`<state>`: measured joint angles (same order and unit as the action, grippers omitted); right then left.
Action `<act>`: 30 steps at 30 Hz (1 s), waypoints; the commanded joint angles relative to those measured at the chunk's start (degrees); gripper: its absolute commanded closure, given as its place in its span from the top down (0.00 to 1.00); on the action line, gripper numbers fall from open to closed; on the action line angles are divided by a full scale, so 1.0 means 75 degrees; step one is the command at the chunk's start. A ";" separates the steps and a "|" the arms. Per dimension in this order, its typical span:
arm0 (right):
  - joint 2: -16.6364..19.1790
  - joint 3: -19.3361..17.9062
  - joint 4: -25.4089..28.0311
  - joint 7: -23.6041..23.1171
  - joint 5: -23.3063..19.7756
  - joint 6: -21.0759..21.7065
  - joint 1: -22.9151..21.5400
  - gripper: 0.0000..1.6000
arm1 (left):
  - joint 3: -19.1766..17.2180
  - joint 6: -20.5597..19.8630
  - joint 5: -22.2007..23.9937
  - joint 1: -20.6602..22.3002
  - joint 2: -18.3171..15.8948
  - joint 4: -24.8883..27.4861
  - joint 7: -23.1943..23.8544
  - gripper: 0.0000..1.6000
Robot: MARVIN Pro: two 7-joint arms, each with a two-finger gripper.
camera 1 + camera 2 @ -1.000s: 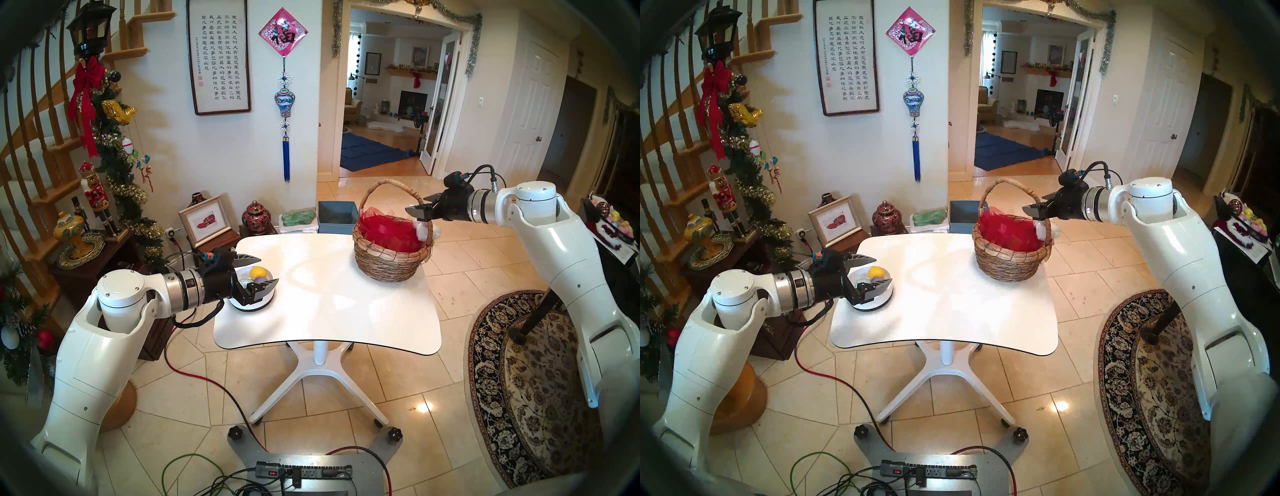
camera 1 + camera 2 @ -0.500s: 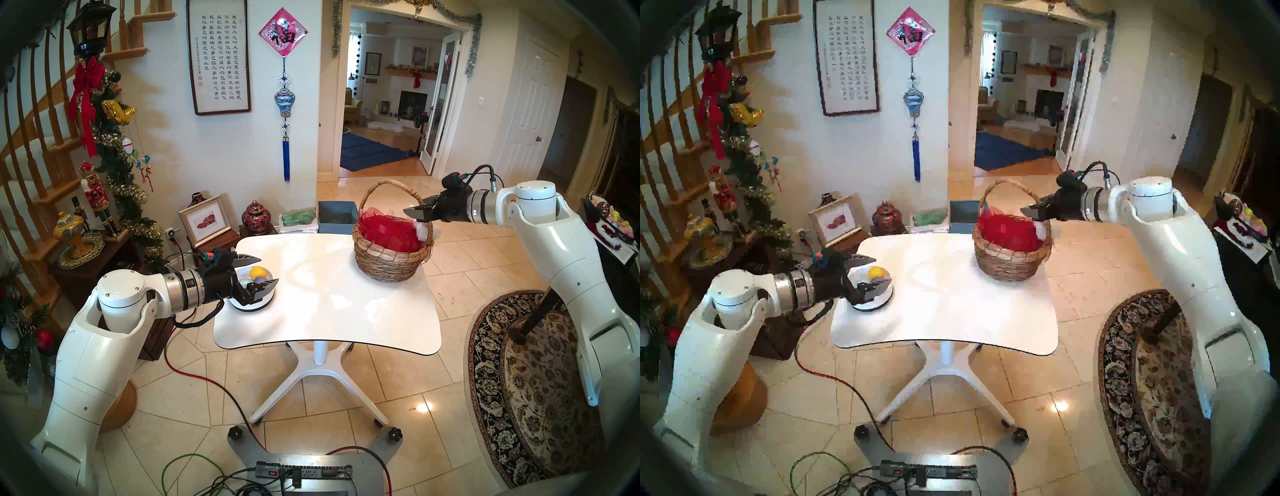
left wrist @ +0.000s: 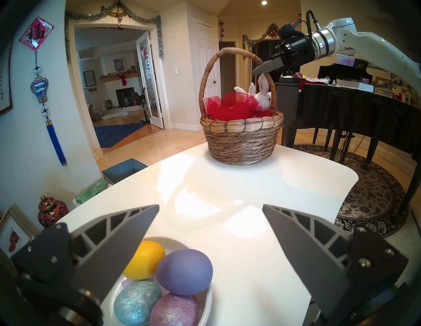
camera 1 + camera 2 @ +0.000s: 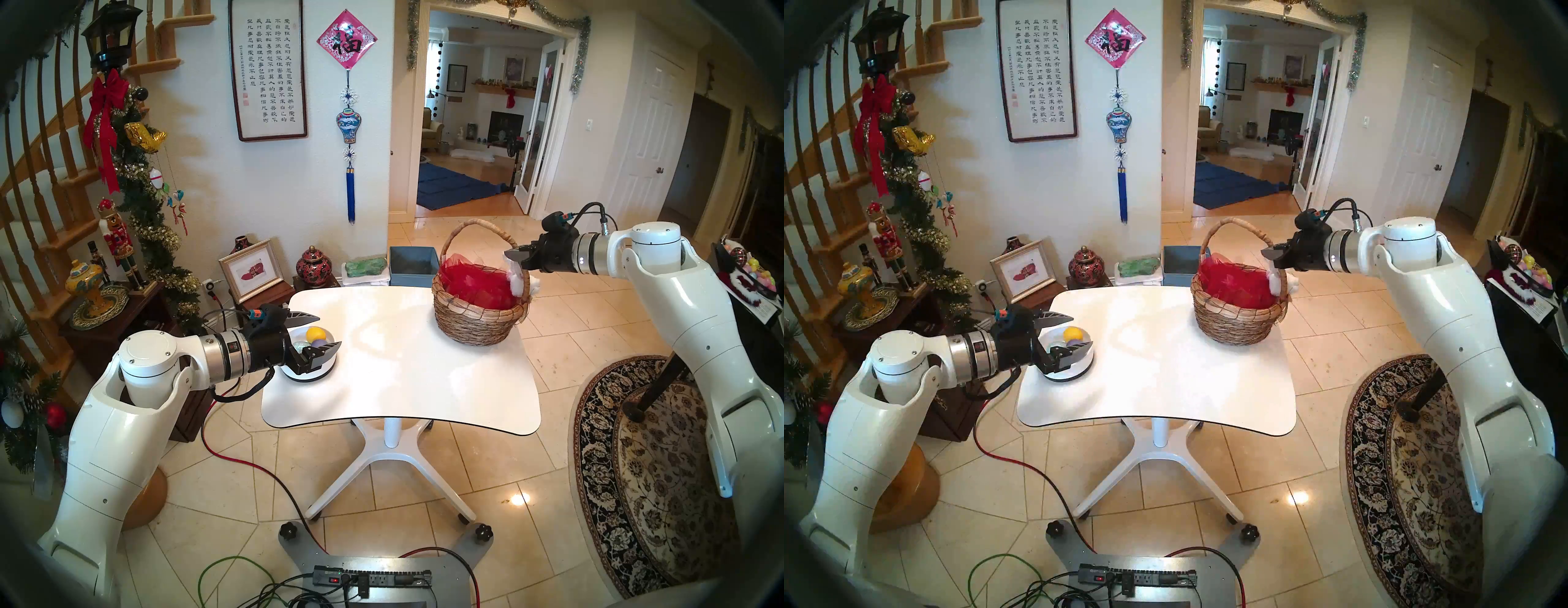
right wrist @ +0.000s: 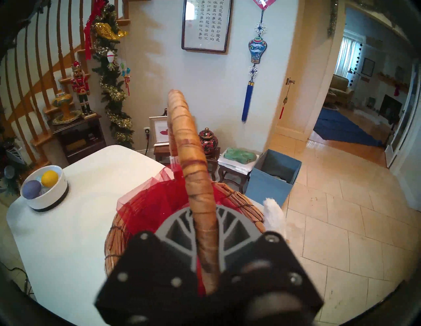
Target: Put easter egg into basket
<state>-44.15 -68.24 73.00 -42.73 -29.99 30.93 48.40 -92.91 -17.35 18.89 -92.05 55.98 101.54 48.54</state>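
Right gripper just clamped onto wicker basket handle, jaws spread moments ago; basket on table far right corner, steadied. Left gripper spread wide over bowl; purple egg unpicked.

Wicker basket: rough, matt woven straw body; smooth cane-wrapped handle. Lining: sheer red mesh cloth. Bunny: white plush. Table: glossy white top, reflecting light. Bowl: smooth white, glazed look. Eggs below the left gripper: yellow egg and purple egg matt and smooth; blue egg and pink egg glitter-coated. Gripper fingers: matt grey plastic. Floor: polished tile.
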 commanded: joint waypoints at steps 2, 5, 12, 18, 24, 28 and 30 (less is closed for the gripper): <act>0.0135 -0.0048 0.0222 -0.0015 0.0037 -0.0083 0.0001 0.00 | -0.0009 0.0000 0.0001 0.0052 -0.0011 0.0035 0.0002 1.00; 0.0163 -0.0055 0.0303 -0.0019 0.0032 -0.0092 0.0042 0.00 | -0.0009 0.0000 0.0001 0.0052 -0.0011 0.0035 0.0002 1.00; 0.0258 -0.0111 0.0614 -0.0060 -0.0026 -0.0073 0.0135 0.00 | -0.0009 0.0000 0.0001 0.0052 -0.0011 0.0035 0.0002 1.00; 0.0348 -0.0163 0.0992 -0.0148 -0.0110 -0.0044 0.0211 0.00 | -0.0010 0.0001 0.0001 0.0051 -0.0010 0.0035 0.0002 1.00; 0.0397 -0.0221 0.1353 -0.0205 -0.0221 0.0027 0.0256 0.00 | -0.0010 0.0002 0.0001 0.0051 -0.0010 0.0035 0.0002 1.00; 0.0418 -0.0257 0.1559 -0.0200 -0.0279 0.0099 0.0289 0.00 | -0.0010 0.0001 0.0001 0.0051 -0.0010 0.0035 0.0002 1.00; 0.0414 -0.0270 0.1623 -0.0196 -0.0302 0.0123 0.0298 0.00 | -0.0010 0.0001 0.0001 0.0051 -0.0010 0.0035 0.0002 1.00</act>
<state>-41.74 -68.54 82.14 -44.68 -31.32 31.16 51.15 -92.91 -17.35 18.89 -92.05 55.98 101.54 48.54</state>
